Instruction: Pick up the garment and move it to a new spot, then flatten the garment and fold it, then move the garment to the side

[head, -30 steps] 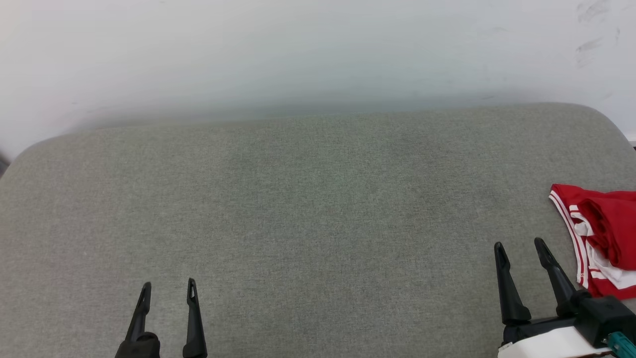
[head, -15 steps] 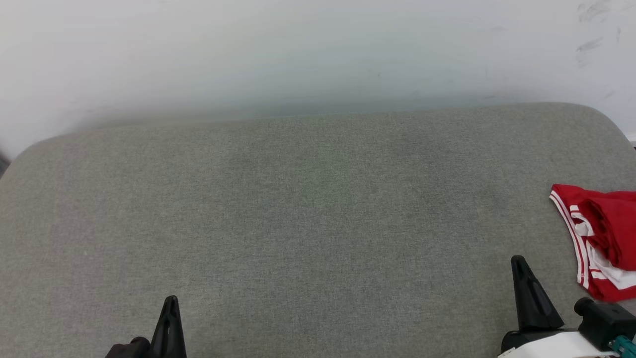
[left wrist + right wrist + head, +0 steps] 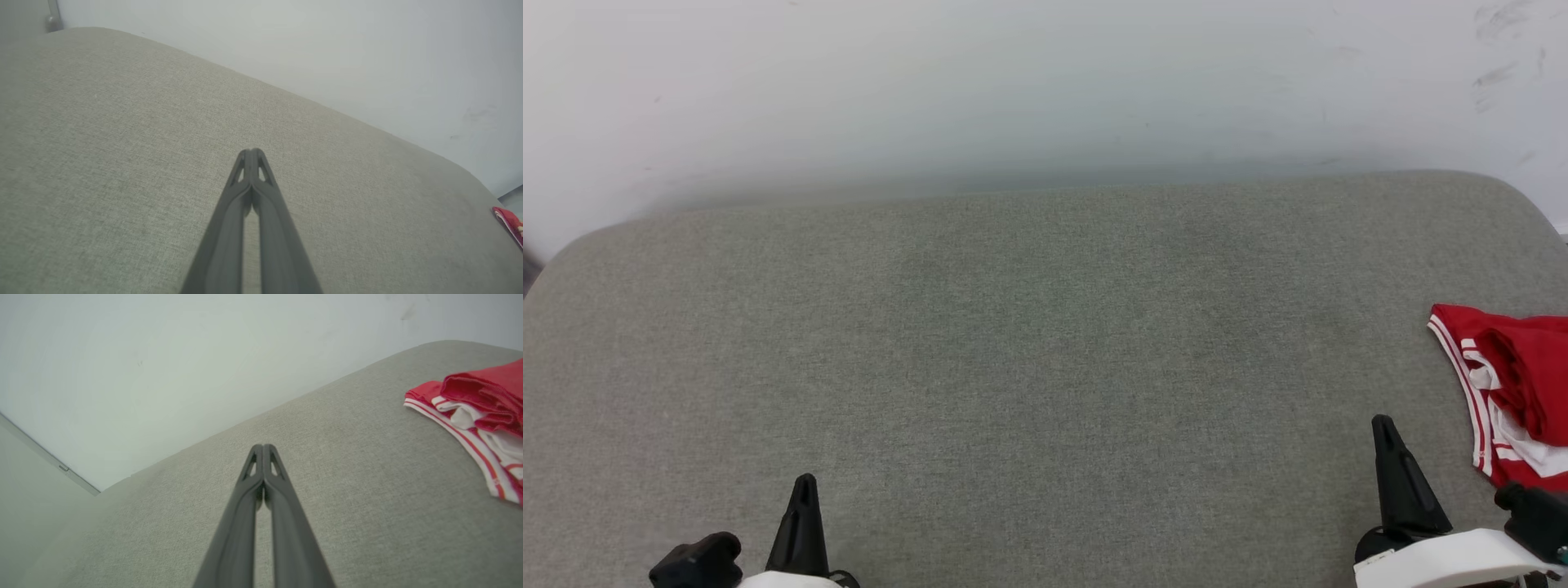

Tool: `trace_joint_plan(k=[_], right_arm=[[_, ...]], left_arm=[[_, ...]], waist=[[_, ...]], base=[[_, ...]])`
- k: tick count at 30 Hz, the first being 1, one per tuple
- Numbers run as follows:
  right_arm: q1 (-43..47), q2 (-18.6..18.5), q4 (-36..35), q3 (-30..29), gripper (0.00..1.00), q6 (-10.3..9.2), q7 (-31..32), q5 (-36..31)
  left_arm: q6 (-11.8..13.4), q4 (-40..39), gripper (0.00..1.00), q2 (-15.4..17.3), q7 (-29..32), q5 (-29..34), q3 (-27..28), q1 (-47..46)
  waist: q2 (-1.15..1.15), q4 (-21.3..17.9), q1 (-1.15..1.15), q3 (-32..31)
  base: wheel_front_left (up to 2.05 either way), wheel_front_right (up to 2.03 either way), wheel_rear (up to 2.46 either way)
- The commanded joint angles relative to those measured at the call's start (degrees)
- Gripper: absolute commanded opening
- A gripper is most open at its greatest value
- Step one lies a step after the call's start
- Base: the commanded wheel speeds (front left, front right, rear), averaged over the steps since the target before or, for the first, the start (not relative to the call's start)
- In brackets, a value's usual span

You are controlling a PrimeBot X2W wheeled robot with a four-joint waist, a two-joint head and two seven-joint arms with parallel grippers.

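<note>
A wide grey-green cushion of woven fabric (image 3: 1045,367), flat on top with rounded corners, spreads across the foreground. Its far edge runs along a plain, pale white wall (image 3: 1029,82). A few dark scuff marks (image 3: 1493,77) smudge the wall near its upper right. In the left wrist view, a small grey rounded fitting (image 3: 52,18) stands against the wall past the cushion's far corner. In the right wrist view, a thin dark seam line (image 3: 88,486) slants down the pale surface to the cushion's edge.

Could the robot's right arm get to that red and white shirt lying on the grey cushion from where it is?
Probably yes. The right gripper is close to the shirt, a little to its left, with bare cushion between them. It is shut, though, so it would have to open first.
</note>
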Motion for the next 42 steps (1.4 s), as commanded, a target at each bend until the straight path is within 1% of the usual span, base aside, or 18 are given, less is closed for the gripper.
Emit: trace_joint_plan(k=[1,22,23,42], right_arm=[[-1.8,-0.6,-0.5,-0.2,0.00,-0.01,0.3,2.0],[-4.1,-0.7,1.4,-1.1,0.00,-0.01,4.4,20.2],[-4.4,-0.7,1.7,-1.2,0.00,-0.01,4.9,22.4],[-6.0,-0.6,3.1,-2.2,0.00,-0.02,8.0,35.2]], left_arm=[[-0.4,-0.4,0.00,0.4,0.2,-1.9,0.2,-1.5],[-3.4,2.9,0.00,0.9,4.0,-21.3,1.2,-5.4],[-3.8,3.3,0.00,0.9,4.5,-23.7,1.4,-6.0],[-5.9,5.6,0.00,1.0,7.6,-37.2,2.5,-8.6]], waist=[[0.00,0.0,0.00,0.0],[0.00,0.3,0.00,-0.2],[0.00,0.3,0.00,-0.2],[0.00,0.6,0.00,-0.3]], base=[[0.00,0.00,0.00],[0.00,0.00,0.00],[0.00,0.00,0.00],[0.00,0.00,0.00]])
